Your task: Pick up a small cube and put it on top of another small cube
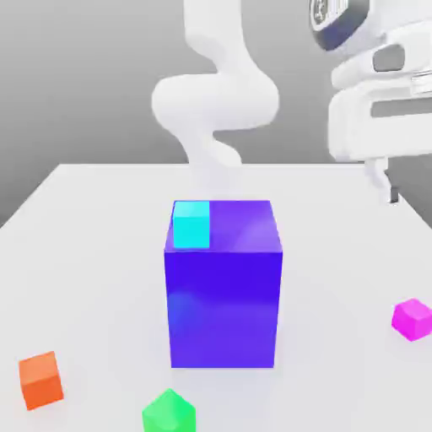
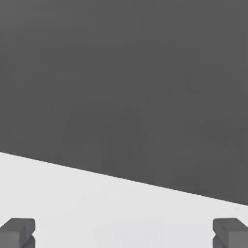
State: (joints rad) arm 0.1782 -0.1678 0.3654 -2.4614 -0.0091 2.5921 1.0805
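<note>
White, smooth tabletop [image 1: 93,253] fills the floor of the scene, backed by a plain grey wall with no other furniture. Near the edge on the exterior view's right sits the small glossy magenta-pink cube [image 1: 413,319], resting flat and well apart from everything else. Centre stage stands a big glossy blue-purple block [image 1: 224,283] with a small cyan cube [image 1: 191,224] on its top, at the corner toward the exterior view's left. A small orange cube [image 1: 41,380] and a small green cube [image 1: 169,412] lie at the front. The white arm's gripper [image 1: 386,179] hangs high above the table on the exterior view's right, farther back than the magenta cube, and its 2 dark fingertips [image 2: 18,231] stand wide apart with nothing between them.

The magenta cube looks rigid and probably light; its shiny faces may be slick, so I would close squarely on 2 opposite side faces, centred, not on the corners. It sits turned on the table, so the wrist likely needs to align to it first
</note>
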